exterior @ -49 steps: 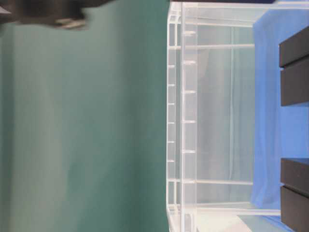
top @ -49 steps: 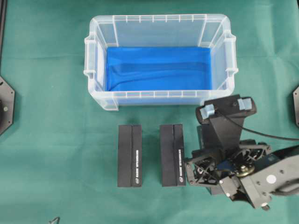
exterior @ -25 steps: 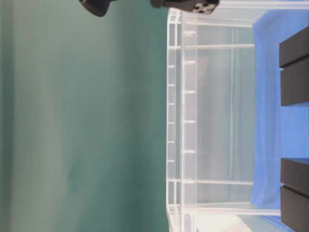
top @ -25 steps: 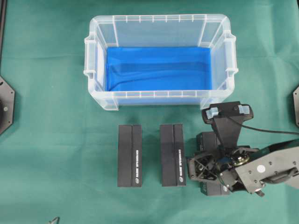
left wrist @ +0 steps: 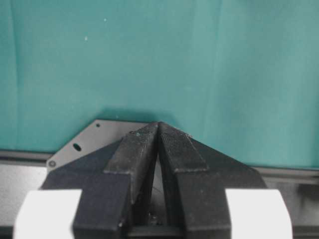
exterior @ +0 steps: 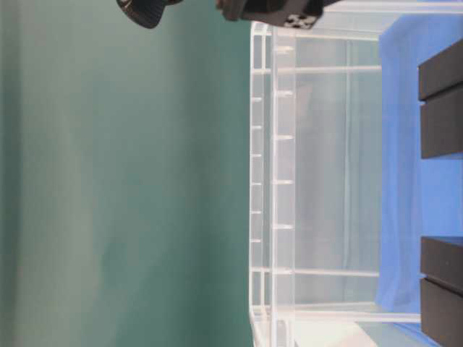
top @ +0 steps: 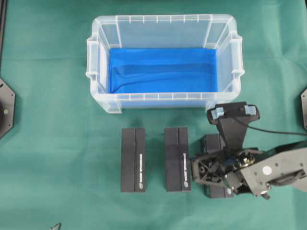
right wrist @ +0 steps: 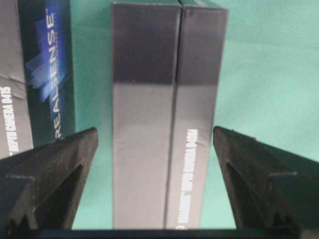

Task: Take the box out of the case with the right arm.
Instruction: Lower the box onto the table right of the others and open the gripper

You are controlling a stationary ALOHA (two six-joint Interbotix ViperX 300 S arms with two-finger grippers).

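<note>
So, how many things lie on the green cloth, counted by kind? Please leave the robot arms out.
Black boxes: 3, left, middle, right, the last partly under the right pincer.
Clear case: 1, only blue lining inside.
Total: 4

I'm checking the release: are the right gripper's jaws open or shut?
Open. The right gripper has its fingers standing apart from the box between them.

- The overhead camera is looking straight down on the tub from well above.
- The table-level camera is sitting close beside the tub, its picture turned sideways.
- The left wrist camera is facing green cloth, away from the tub.
- The right wrist camera is hanging close over a box near the tub; overhead is sharing that box.
</note>
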